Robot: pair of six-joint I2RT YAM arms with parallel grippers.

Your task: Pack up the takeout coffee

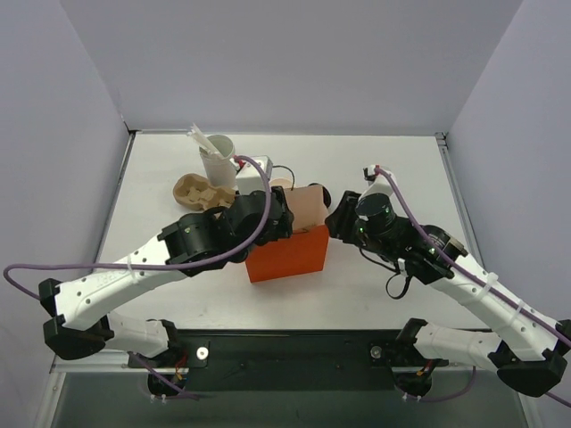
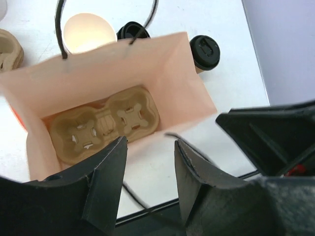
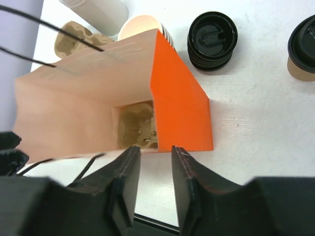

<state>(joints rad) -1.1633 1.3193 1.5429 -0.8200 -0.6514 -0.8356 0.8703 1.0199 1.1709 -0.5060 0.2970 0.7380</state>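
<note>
In the right wrist view the takeout coffee (image 3: 302,48) is cut by the right edge; only part of its lid and wall shows. In the left wrist view the bag (image 2: 167,69) hides the base of the open cup (image 2: 87,30) and much of the lid pile (image 2: 132,31); the left edge cuts the pulp tray outside the bag (image 2: 9,51).

Paper bag (image 3: 179,98) stands mid-bench (image 1: 401,152), with a cup carrier (image 2: 103,123) lying flat in its bottom. Just behind it, running left to right: spare carrier (image 1: 198,192), lidless cup (image 2: 88,32), lid stack (image 3: 212,37), takeout coffee (image 3: 302,49) farthest right.
</note>
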